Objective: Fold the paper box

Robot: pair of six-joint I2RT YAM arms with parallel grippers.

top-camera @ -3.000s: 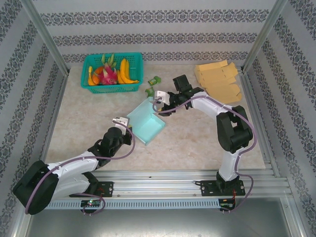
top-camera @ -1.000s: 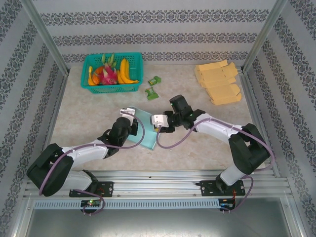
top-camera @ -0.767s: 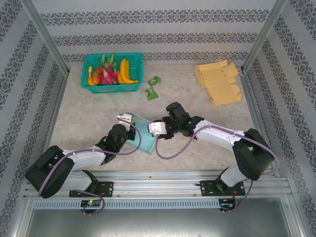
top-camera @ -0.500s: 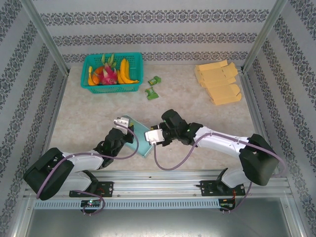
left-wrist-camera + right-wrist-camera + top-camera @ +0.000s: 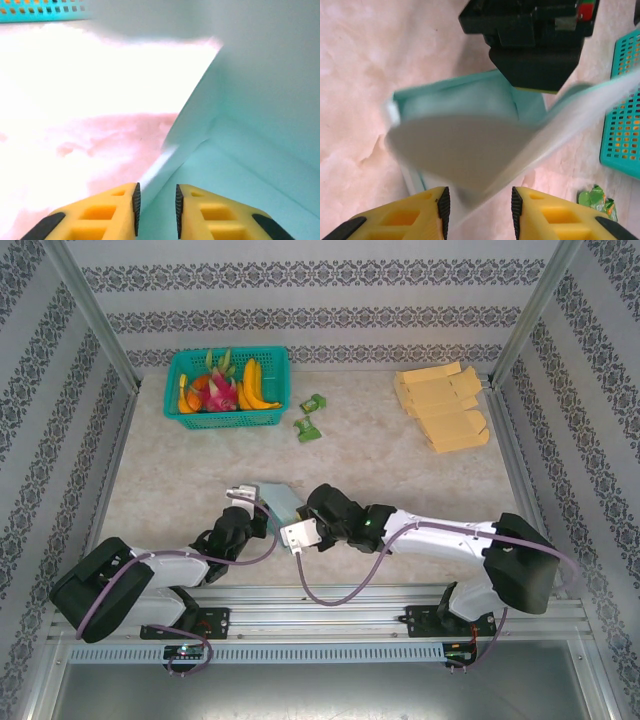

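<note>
The paper box (image 5: 281,503) is pale teal and partly folded, and it sits near the table's front edge between my two grippers. My left gripper (image 5: 262,522) reaches it from the left. In the left wrist view its jaws (image 5: 156,192) stand a little apart astride one wall edge of the box (image 5: 250,100), with a gap at the right pad. My right gripper (image 5: 300,523) comes in from the right. Its jaws (image 5: 478,202) are open, and a blurred grey flap of the box (image 5: 465,145) hangs down between them. The left gripper's black body (image 5: 535,40) shows beyond the box.
A teal basket (image 5: 228,388) of fruit stands at the back left, also seen as basket mesh (image 5: 625,135). Two green packets (image 5: 313,403) (image 5: 307,428) lie beside it. Flat tan boxes (image 5: 445,405) are stacked at the back right. Metal rails run along the near edge.
The right gripper has shifted toward the near edge and slightly left. The left jaws, shut on the box wall before, have parted.
</note>
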